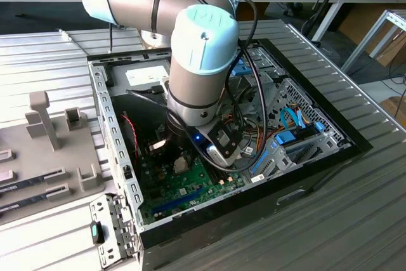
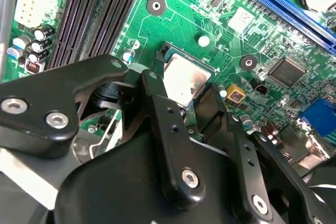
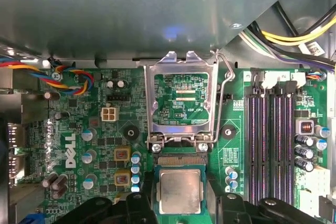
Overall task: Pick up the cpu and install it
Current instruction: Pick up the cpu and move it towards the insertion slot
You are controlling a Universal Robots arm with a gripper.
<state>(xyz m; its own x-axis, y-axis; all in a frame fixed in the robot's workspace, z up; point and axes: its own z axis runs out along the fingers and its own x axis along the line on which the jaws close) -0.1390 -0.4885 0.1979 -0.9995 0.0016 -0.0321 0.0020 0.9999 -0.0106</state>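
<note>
We log one gripper (image 3: pixel 181 208) clamped edgewise on the cpu (image 3: pixel 180 188), held level over the open socket (image 3: pixel 180 160) for seating.

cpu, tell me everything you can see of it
The cpu is a small flat square with a silver metal top and a thin green rim. It lies level over the open socket, beside the raised metal load plate. The end effector is clamped on its edges; the cpu is not yet seated.
</note>
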